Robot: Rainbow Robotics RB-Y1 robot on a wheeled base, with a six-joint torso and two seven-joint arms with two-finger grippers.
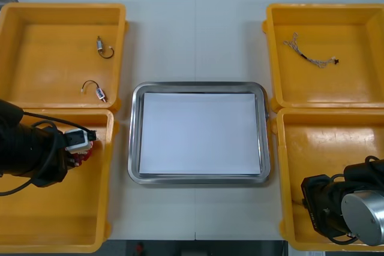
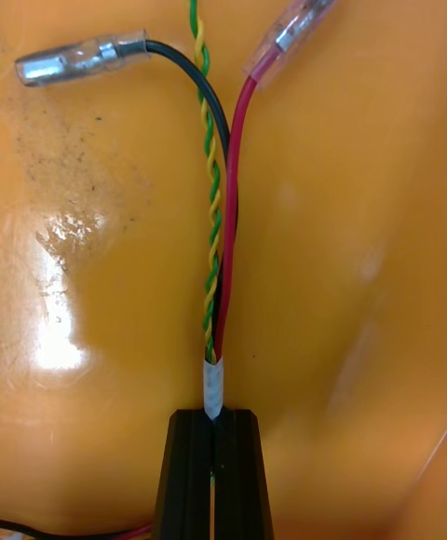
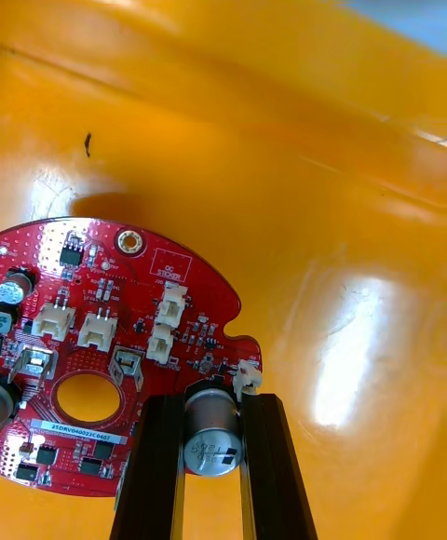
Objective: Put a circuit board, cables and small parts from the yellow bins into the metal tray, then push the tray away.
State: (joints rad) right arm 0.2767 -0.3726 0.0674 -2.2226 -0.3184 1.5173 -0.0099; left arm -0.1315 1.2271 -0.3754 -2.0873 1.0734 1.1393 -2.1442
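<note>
A round red circuit board (image 3: 112, 354) lies low in the near left yellow bin (image 1: 54, 208). My left gripper (image 3: 212, 400) is shut on it, its fingers clamped on either side of a silver cylinder standing on the board's edge. From the front, the board (image 1: 82, 155) shows as a red patch under that gripper (image 1: 78, 145). In the near right bin (image 1: 324, 142), my right gripper (image 2: 214, 414) is shut on the taped end of a red and yellow cable (image 2: 216, 223). The cable has red, black and twisted strands that fan out over the bin floor. The metal tray (image 1: 135, 136), white inside, sits between the bins.
The far left bin (image 1: 54, 46) holds two small metal parts (image 1: 102, 45) (image 1: 96, 91) with black leads. A thin twisted cable (image 1: 309, 58) lies in the far right bin (image 1: 324, 82). Bare table runs beyond the tray's far edge. My right arm (image 1: 345, 208) hangs over the near right bin.
</note>
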